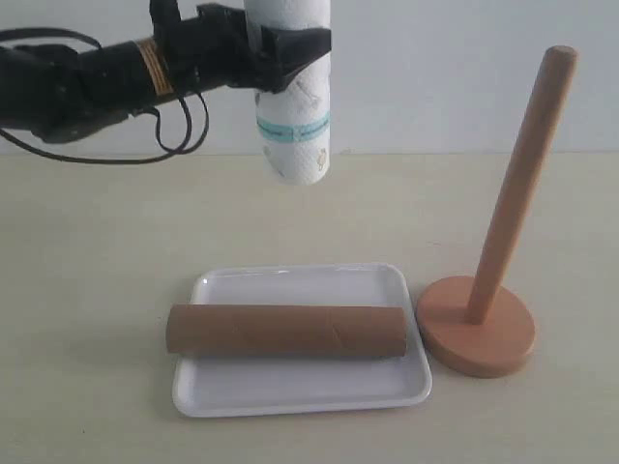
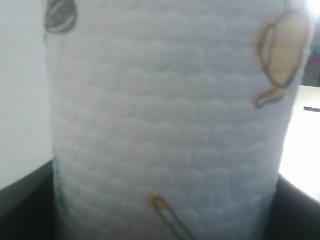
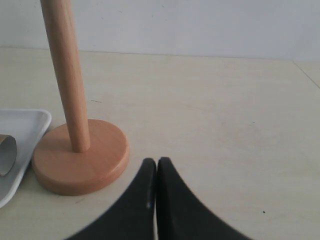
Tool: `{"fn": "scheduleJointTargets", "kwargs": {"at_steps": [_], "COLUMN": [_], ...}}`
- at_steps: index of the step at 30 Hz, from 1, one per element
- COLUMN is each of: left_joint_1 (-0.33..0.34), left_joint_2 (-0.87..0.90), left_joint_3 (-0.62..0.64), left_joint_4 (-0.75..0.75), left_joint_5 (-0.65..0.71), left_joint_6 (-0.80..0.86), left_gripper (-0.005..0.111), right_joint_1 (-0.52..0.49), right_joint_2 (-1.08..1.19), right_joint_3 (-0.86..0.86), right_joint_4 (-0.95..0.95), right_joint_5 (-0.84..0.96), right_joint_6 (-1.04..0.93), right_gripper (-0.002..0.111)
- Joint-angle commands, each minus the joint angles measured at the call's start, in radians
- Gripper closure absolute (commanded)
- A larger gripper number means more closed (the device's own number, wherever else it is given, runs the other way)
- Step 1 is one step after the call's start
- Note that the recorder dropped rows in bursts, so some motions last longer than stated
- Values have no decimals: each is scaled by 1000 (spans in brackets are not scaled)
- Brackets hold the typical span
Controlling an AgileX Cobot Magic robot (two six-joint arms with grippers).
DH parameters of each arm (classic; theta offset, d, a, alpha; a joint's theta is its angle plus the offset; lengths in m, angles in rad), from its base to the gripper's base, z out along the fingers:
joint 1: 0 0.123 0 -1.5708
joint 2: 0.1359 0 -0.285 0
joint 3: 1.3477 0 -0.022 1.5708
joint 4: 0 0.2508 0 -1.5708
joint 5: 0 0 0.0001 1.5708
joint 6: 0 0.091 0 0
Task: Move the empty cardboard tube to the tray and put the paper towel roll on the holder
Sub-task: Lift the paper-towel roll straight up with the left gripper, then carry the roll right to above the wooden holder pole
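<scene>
So the roll [image 1: 293, 106] is up in the air, upright, clamped in the left gripper [image 1: 280, 50], hanging behind the tray [image 1: 300, 391]. The tube [image 1: 285, 331] is lying lengthwise in the tray. The holder [image 1: 503, 242] stands just right of it, pole bare. The right gripper [image 3: 157, 167] is closed on nothing, above the table, away from the holder's base.

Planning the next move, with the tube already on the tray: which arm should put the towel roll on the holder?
Left: the left jaws clamp the paper towel roll upright, aloft. The right jaws are shut and empty, away from the holder.
</scene>
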Motion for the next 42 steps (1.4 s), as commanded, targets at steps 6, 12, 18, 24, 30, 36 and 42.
{"fn": "scheduleJointTargets", "kwargs": {"at_steps": [6, 12, 18, 24, 30, 36, 42], "left_joint_1": [-184, -290, -347, -384, -441, -494, -521], "left_joint_2": [-211, -268, -285, -285, -285, -285, -264], "left_joint_3": [-4, -39, -156, -272, -346, -405, -456], "left_joint_4": [114, -5, -6, 43, 145, 145, 145], "left_joint_5": [177, 264, 418, 499, 514, 624, 632], "left_joint_6": [-74, -107, -166, -303, -428, -428, -466], "left_gripper": [103, 103, 103, 103, 103, 103, 103], "right_joint_1": [3, 3, 3, 3, 3, 3, 3], "right_joint_2": [-5, -5, -5, -5, -5, -5, -5], "right_joint_3": [-1, -1, -1, -1, -1, -1, -1], "right_joint_4": [0, 0, 0, 0, 0, 0, 0], "right_joint_5": [-3, -3, -3, -3, -3, -3, -3], "right_joint_6": [1, 1, 1, 1, 1, 1, 1], "right_gripper": [108, 108, 108, 108, 108, 108, 108]}}
